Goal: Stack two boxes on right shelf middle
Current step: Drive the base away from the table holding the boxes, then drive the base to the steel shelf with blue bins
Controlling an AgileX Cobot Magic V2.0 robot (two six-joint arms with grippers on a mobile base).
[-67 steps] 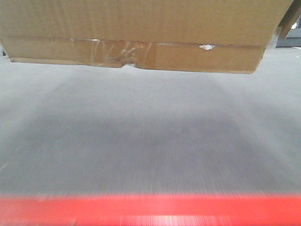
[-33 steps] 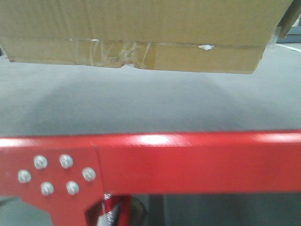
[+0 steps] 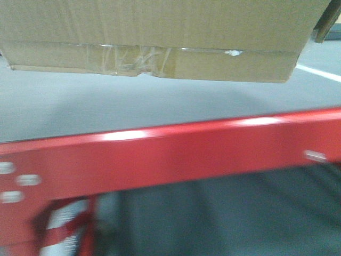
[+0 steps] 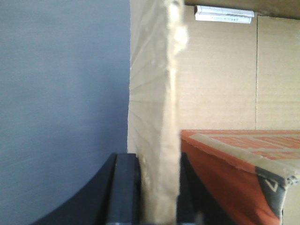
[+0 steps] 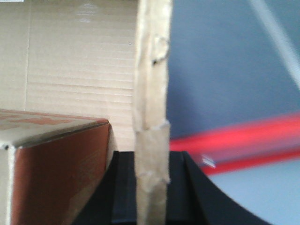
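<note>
Held box (image 3: 160,26), red beam (image 3: 202,154) below it in the front view.
Left gripper (image 4: 157,192) and right gripper (image 5: 150,187) each clamp a side wall of the box, jaws narrowed to cardboard thickness.

The box (image 3: 160,26) runs off the top edge; the red rail (image 3: 176,154) is blurred.

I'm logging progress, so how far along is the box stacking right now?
Done: the cardboard box is lifted, clear of the floor. In hand: the left end effector and right end effector each clamp a box wall. Left: all the placing and stacking; only a red beam shows ahead.
</note>
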